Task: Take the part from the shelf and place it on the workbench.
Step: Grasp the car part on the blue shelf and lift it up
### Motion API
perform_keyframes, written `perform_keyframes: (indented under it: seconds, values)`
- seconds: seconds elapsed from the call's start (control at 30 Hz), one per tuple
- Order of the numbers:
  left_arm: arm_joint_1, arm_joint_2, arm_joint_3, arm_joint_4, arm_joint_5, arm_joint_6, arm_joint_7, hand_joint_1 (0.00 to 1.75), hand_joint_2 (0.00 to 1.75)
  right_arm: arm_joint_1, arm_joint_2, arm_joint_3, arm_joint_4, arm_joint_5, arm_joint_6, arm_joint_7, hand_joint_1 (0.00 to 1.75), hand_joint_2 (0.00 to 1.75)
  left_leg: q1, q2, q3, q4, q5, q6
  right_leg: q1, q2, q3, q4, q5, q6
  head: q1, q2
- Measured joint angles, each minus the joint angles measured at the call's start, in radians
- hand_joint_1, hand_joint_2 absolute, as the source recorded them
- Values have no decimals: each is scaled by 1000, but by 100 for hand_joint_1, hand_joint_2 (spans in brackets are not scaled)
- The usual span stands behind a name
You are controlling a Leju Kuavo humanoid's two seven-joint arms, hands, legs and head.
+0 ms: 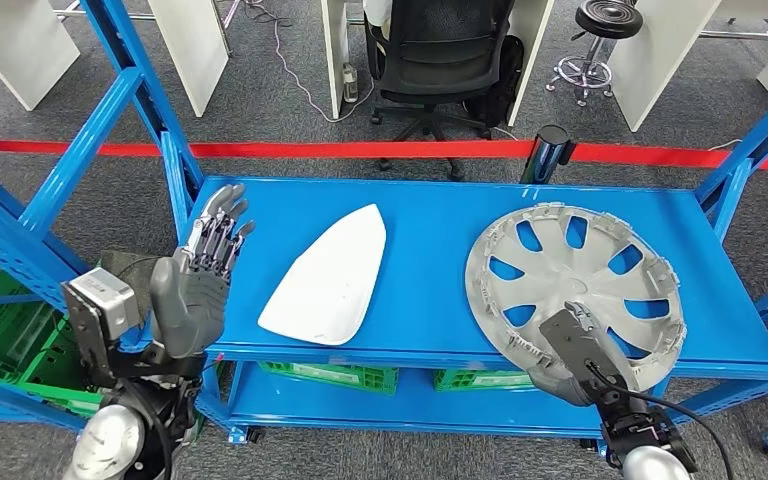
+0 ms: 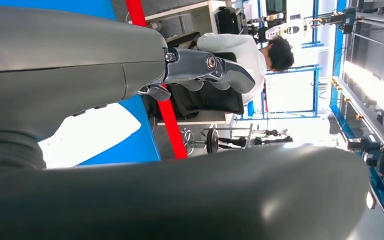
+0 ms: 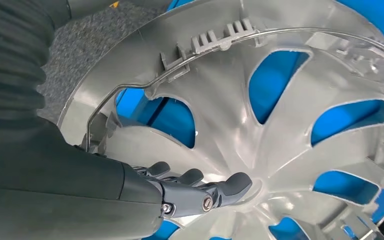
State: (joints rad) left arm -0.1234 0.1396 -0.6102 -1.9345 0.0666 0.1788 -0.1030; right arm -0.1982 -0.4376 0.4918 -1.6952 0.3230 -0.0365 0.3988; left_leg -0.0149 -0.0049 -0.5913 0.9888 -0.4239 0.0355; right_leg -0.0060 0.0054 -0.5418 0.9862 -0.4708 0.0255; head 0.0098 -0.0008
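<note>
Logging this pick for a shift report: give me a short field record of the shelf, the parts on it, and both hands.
shelf: blue shelf, two parts lying on it
part by right hand: grey wheel cover, inner side up, overhanging the front edge
other part: white panel, lying flat, untouched
right hand: on the wheel cover's near rim, fingers against its inner face
left hand: raised, fingers spread, holding nothing

Two silver arms with rounded metallic joints low in the head view. Left hand: grey moulded palm and thumb, darker segmented fingers with silvery links; boxy grey wrist module with a pale face beside it. Right hand: dark grey shell, thin black cable trailing back to the wrist. Close up, grey ribbed cover, small round screws at the finger hinges.
</note>
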Motion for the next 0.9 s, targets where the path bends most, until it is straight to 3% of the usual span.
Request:
perform_keyframes:
  seconds: [0.9]
  values:
    - [-12, -3, -14, 11, 21, -16, 0, 0, 0, -73, -19, 80, 49, 108, 104, 81, 0, 175, 0, 0, 0, 0, 0, 0, 0, 0, 0, 0, 0, 0, 0, 0]
